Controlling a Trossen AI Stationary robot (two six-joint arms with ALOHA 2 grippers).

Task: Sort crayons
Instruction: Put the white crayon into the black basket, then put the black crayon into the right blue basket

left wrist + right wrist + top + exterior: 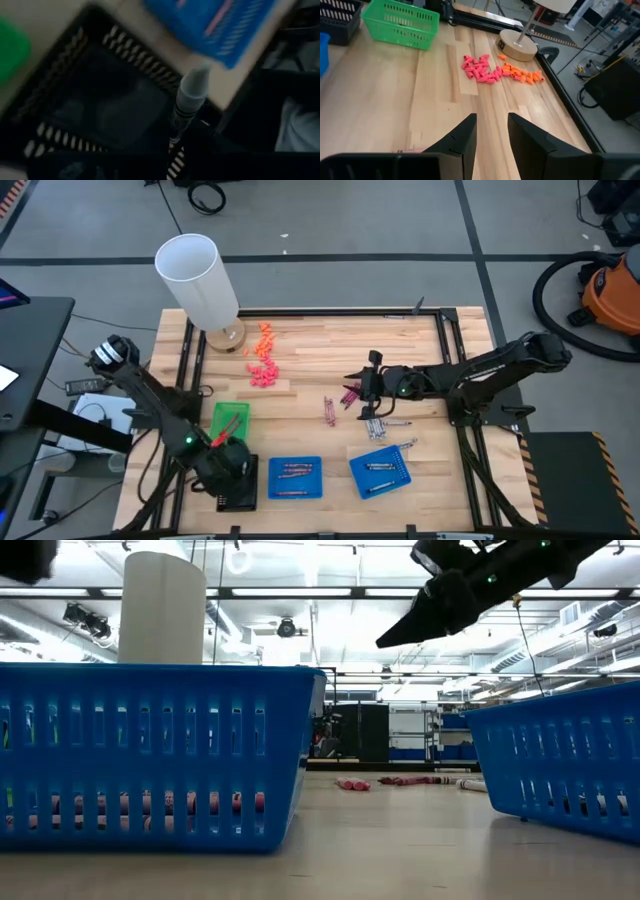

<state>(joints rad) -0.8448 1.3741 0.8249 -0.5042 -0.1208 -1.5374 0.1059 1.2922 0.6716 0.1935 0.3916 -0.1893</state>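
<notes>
I've got the left gripper [226, 465] at the lower left of the high view, clamped on a grey crayon [190, 97] and hanging right over the black basket [238, 486]. To do this drop well I'd keep the crayon inside the basket's rim before I let go, and release low so it doesn't bounce out toward the blue basket [295, 477] next door. The left arm is folded in tight, wrist pointing down into the basket.

Mid-frame, loose crayons [350, 395] lie on the table [310, 355], more near the second blue basket [381, 471].

The right gripper [491, 134] is right of centre, fingers apart, holding nothing, hovering over that loose pile. The right arm is stretched out long and low from the right edge.
</notes>
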